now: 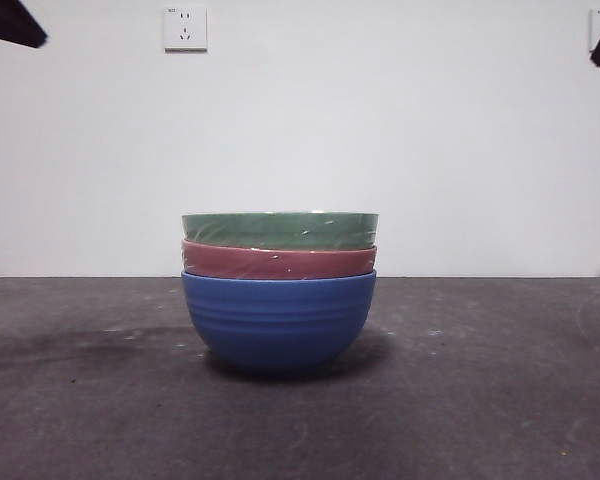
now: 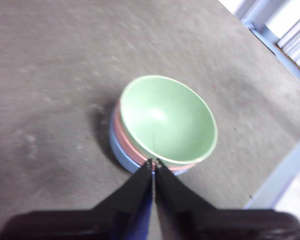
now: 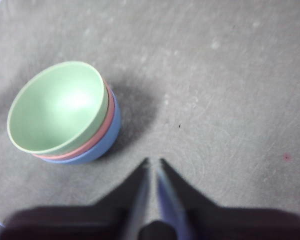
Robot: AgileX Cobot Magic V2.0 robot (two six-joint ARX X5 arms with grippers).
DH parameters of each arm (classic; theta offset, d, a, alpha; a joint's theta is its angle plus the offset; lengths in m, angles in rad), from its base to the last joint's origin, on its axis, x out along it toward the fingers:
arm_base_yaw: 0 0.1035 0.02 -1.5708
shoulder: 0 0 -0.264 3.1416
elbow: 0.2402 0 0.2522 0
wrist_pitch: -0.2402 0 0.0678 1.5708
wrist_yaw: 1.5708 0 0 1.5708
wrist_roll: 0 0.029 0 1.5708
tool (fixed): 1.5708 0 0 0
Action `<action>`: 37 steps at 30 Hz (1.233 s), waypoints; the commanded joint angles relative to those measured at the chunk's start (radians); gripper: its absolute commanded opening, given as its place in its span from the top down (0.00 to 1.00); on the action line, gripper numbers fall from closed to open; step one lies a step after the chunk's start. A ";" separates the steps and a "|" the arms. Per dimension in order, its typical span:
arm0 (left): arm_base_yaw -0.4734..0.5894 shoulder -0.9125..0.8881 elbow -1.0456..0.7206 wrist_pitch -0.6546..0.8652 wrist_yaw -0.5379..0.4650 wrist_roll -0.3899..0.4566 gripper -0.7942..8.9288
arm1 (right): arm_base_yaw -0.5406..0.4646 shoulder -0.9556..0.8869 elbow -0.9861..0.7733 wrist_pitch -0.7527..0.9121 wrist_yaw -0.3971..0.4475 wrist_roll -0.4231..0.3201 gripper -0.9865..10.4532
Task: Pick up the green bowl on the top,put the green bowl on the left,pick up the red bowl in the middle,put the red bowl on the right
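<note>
1. Green bowl (image 1: 279,229) sits on top of a stack of three nested bowls standing upright on the bench (image 1: 90,410), about midway between the bench's left and right edges in the front view.
2. Directly under it is the red bowl (image 1: 278,262), with only a band of its ribbed outside showing, and that one rests in a blue bowl (image 1: 278,322) which stands on the bench surface.
3. Seen from the wrist views, the green bowl's inside is pale, glossy and holds nothing.
4. Left gripper (image 2: 153,164) hangs above the bench, clear of the stack, its wrist camera looking down at a slant on the bowls; its two black jaws are pressed together with only a hairline slit between the tips, and they pinch nothing.
5. Right gripper (image 3: 153,161) is likewise raised over bare bench beside the stack, touching nothing; its jaws are drawn nearly together, a narrow gap between the tips.
6. In the front view the two arms show only as dark tips at the top corners, well apart from the bowls.
7. Bench surface is dark grey, matte and mottled, with pale scuffs and small specks; the stack throws a soft shadow on it.
8. Behind the bench's far edge stands a plain white wall with a white wall socket (image 1: 185,28) high up, and a second white plate is partly seen at the top right corner.
</note>
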 commanded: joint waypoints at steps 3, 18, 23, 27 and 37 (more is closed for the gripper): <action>-0.150 0.064 0.019 0.010 -0.053 0.026 0.56 | 0.002 0.016 0.002 -0.001 -0.003 -0.008 0.66; -0.633 0.639 0.435 -0.202 -0.446 0.371 0.56 | 0.001 0.016 0.002 -0.001 -0.002 -0.008 0.67; -0.641 0.718 0.435 -0.201 -0.447 0.394 0.56 | 0.001 0.016 0.002 -0.001 -0.002 -0.008 0.67; -0.641 0.741 0.435 -0.190 -0.445 0.403 0.57 | 0.001 0.016 0.002 -0.001 -0.002 -0.008 0.67; -0.641 0.759 0.435 -0.197 -0.437 0.426 0.63 | 0.001 0.016 0.002 -0.001 -0.002 -0.008 0.67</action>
